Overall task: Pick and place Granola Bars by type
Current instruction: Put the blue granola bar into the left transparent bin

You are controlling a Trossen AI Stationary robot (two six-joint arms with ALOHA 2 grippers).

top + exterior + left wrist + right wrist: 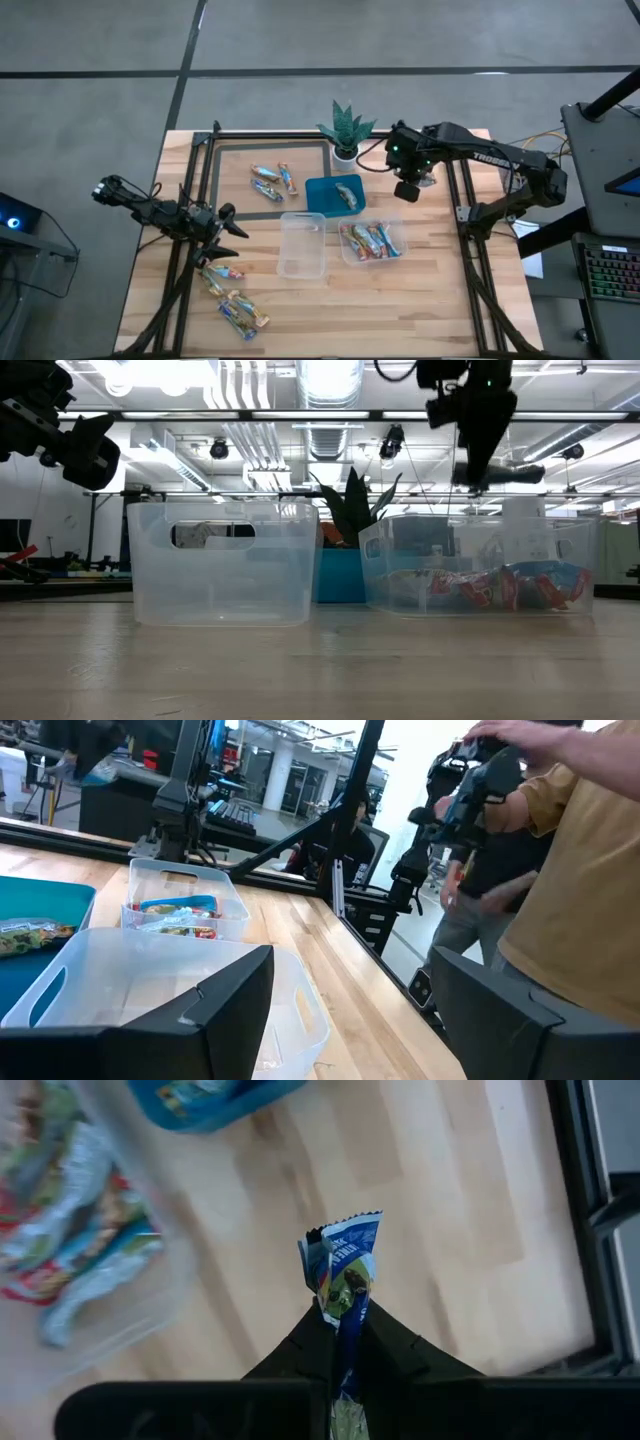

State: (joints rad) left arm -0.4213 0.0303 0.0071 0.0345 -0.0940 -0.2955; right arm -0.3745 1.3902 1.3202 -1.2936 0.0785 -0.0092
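a blue-wrapped granola bar [343, 1275] stands pinched by its lower end between the fingers of the right gripper [343, 1342], which are closed tight on the wrapper so the rest sticks up free. in the high view that right gripper [411, 187] hangs right of centre, near the teal tray [322, 197] and above the right-hand clear tub [392, 232]; it looks like a carry pose, the bar lifted clear of the wood so it can be dropped in with its own kind.

that tub already holds a cluster of red-and-blue bars [370, 241], and a single bar [347, 193] lies in the tray, so sorting seems partly done. the middle clear tub [302, 244] looks empty. more bars [273, 180] lie loose on the table [420, 300] upper centre, and another loose group [232, 300] sits lower left.

the left gripper [215, 232] waits at centre left just above that lower group, jaws spread wide with nothing in them, probably placed to reach those bars next. the left wrist view shows a person [570, 890] beyond the table.
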